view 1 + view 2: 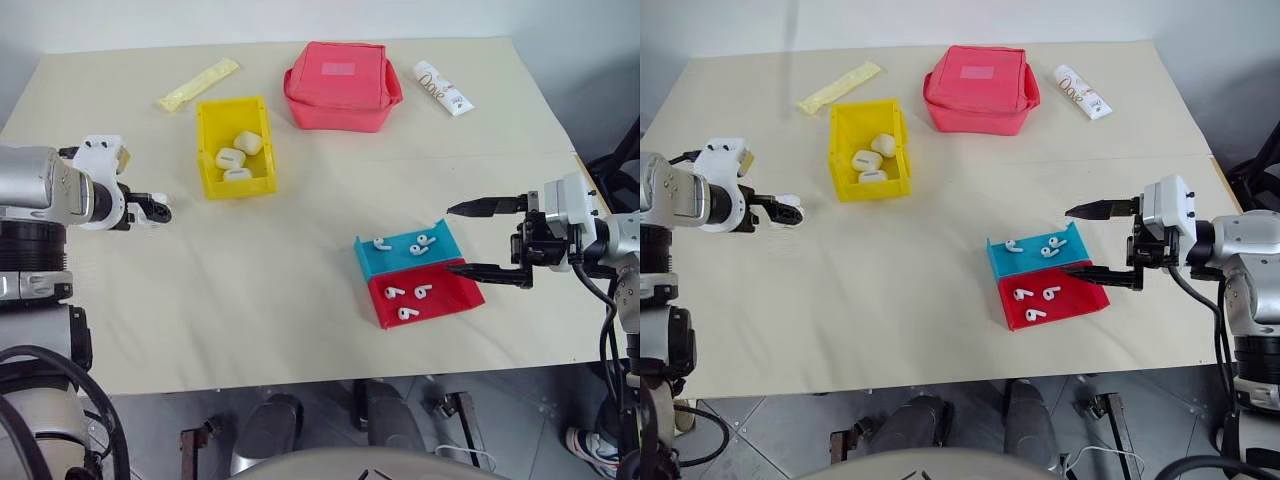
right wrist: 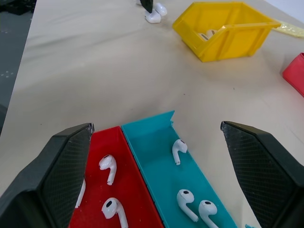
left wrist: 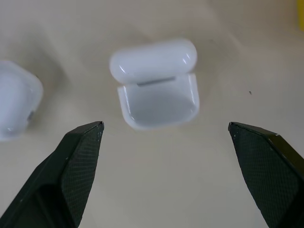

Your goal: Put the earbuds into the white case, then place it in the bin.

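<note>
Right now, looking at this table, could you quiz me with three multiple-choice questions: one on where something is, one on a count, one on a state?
1. Where do the loose earbuds lie?
A. blue and red trays
B. yellow bin
C. red pouch

2. How many white cases are in the yellow bin?
A. one
B. three
C. five

3. The white case below the left gripper is:
A. lid open, empty
B. shut
C. lid open, earbuds inside

Answers:
1 A: earbuds rest in the blue tray and red tray.
2 B: three lie in the bin.
3 A: the case shows a raised lid and bare inside between the left gripper fingers.
</note>
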`<state>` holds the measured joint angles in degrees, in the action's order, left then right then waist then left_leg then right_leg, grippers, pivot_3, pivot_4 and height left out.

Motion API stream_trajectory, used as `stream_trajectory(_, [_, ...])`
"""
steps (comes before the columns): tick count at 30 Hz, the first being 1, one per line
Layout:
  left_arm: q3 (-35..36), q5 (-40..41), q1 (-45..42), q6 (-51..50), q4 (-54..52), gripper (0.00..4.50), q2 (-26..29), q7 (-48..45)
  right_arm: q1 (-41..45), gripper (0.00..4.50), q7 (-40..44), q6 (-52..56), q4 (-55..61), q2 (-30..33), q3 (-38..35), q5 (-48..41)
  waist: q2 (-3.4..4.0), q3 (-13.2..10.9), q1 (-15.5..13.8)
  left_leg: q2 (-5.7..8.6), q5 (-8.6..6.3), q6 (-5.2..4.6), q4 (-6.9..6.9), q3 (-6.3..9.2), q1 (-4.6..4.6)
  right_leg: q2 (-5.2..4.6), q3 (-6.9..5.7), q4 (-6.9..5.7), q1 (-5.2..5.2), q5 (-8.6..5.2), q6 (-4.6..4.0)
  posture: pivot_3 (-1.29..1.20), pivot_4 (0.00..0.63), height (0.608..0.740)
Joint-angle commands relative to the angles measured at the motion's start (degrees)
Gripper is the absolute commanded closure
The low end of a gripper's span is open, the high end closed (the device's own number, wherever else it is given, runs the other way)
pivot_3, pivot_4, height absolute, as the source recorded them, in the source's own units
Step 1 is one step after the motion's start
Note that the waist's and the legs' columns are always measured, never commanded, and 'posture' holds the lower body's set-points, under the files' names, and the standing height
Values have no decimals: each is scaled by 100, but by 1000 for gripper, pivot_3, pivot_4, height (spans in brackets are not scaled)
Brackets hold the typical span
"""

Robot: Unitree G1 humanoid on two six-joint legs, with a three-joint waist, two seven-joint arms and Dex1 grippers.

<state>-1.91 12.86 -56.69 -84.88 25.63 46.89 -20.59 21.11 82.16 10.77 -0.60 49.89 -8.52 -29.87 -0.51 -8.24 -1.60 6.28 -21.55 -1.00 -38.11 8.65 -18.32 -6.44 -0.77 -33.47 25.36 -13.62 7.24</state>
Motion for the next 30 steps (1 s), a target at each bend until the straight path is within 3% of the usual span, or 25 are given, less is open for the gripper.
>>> stream_trajectory(1, [-60,-208,-289,394,495,35,-90,-8,-29,0,-37,17,178,77,-202,-136,-1,0,1,0,0,0,0,0,-1,0,0,0,0,0,0,0,150,740])
stream_trajectory(17, [-153,-557,-592,541,1534,35,-249,-77,-214,0,-108,109,357,97,-246,-223,-5,1,8,0,1,-1,-2,0,-1,1,-3,-3,1,0,1,0,150,740])
stream_trajectory(30, [242,-677,-764,970,2196,35,-622,190,-264,0,-106,213,434,131,-284,-248,-8,2,-12,3,1,-2,-7,0,-1,-1,-4,-6,0,1,1,0,150,740])
